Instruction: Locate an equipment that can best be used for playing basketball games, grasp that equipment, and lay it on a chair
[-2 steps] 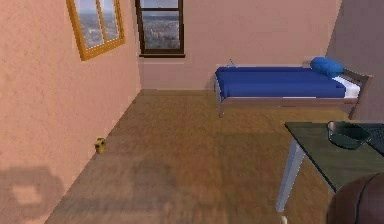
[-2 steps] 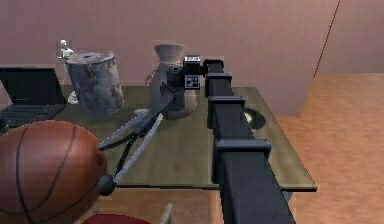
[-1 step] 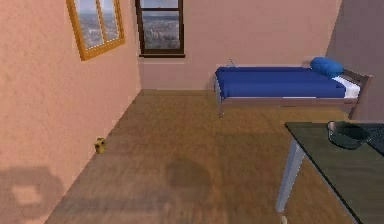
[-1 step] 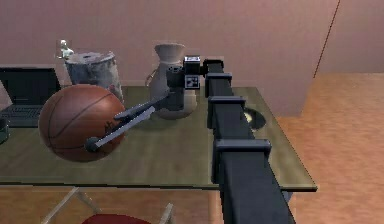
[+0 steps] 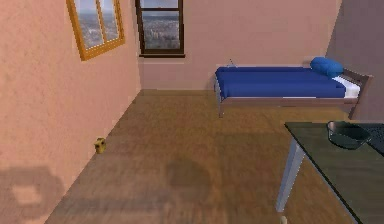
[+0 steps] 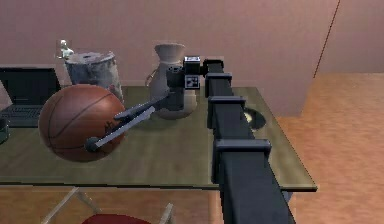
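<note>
I can see the basketball (image 6: pixel 75 115) sitting on the table (image 6: pixel 180 160), toward the arm side view's left. The gripper (image 6: pixel 95 146) lies across the ball's lower front. I cannot tell how its fingers are set, whether they touch the ball, or whether anything is held. The arm (image 6: pixel 240 150) hides a strip of tabletop. A laptop (image 6: pixel 25 90) is cut off at the left edge, and a pale jug (image 6: pixel 170 55) is half hidden behind the wrist. In the forward view, a dark bowl (image 5: pixel 347 133) is near the right edge.
</note>
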